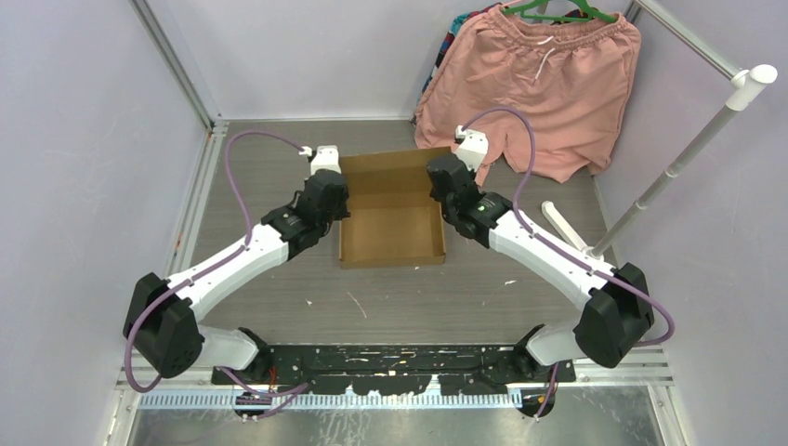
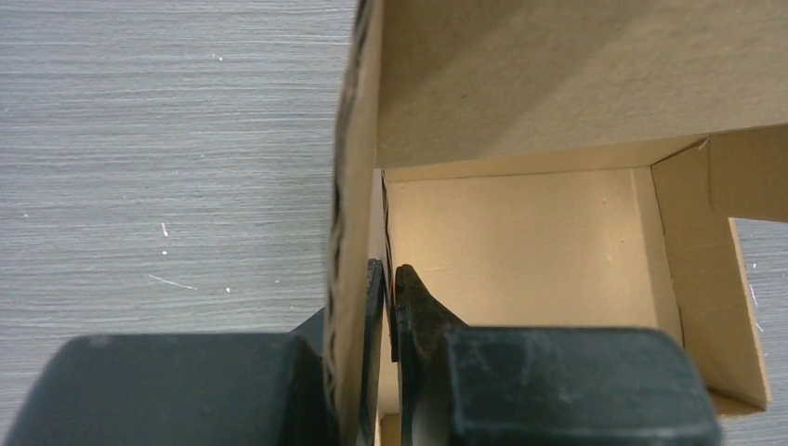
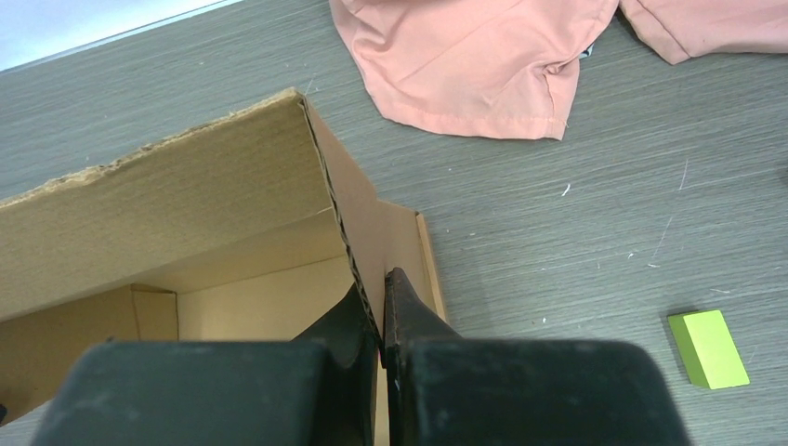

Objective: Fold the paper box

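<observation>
The paper box [image 1: 392, 223] is brown corrugated cardboard in the middle of the table, with its side walls raised and its rear flap [image 1: 386, 165] tilted up at the far side. My left gripper [image 1: 340, 206] is at the box's left wall. In the left wrist view the left gripper [image 2: 390, 279] is shut on that wall's thin inner layer, with the box floor [image 2: 520, 242] beyond it. My right gripper [image 1: 439, 190] is at the right wall. In the right wrist view the right gripper [image 3: 381, 290] is shut on the wall's corrugated edge [image 3: 339, 200].
Pink shorts [image 1: 539, 84] hang on a green hanger [image 1: 558, 9] at the back right, and their hem lies on the table [image 3: 483, 56]. A white rack pole [image 1: 678, 163] slants at the right. A small green block [image 3: 708, 348] lies right of the box.
</observation>
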You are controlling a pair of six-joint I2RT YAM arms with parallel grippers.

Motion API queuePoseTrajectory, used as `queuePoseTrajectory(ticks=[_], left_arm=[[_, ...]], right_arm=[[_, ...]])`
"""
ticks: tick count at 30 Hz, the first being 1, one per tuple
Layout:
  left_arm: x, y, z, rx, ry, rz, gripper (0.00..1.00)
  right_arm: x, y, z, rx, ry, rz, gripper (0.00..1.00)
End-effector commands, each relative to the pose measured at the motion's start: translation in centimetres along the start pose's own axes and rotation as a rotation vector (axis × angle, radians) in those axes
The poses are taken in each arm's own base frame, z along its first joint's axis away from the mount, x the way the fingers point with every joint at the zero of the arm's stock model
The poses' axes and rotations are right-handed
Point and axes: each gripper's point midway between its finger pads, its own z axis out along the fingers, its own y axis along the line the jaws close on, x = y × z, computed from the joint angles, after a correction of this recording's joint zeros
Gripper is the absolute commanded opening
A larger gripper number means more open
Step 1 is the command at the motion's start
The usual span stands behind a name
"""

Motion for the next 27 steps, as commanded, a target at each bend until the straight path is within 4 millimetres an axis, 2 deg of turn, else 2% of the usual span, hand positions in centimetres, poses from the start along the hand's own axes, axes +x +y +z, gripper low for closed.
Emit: queuePoseTrajectory(ticks=[1, 13, 19, 27], left_arm=[[-0.8, -1.1, -0.9, 0.046, -0.070, -0.040, 0.10], [1.4, -0.1, -1.5, 0.022, -0.069, -0.041, 0.09], [2.8, -0.3, -1.7, 0.016, -0.068, -0.031, 0.09], [3.7, -0.8, -2.5, -0.006, -0.116, -0.017, 0.09]], right_arm=[[1.0, 0.1, -0.8, -0.026, 0.014, 0.055, 0.01], [4.6, -0.7, -1.5, -0.014, 0.038, 0.026, 0.01], [6.5, -1.3, -1.6, -0.002, 0.052, 0.014, 0.01], [8.6, -2.1, -2.0, 0.011, 0.064, -0.003, 0.01]])
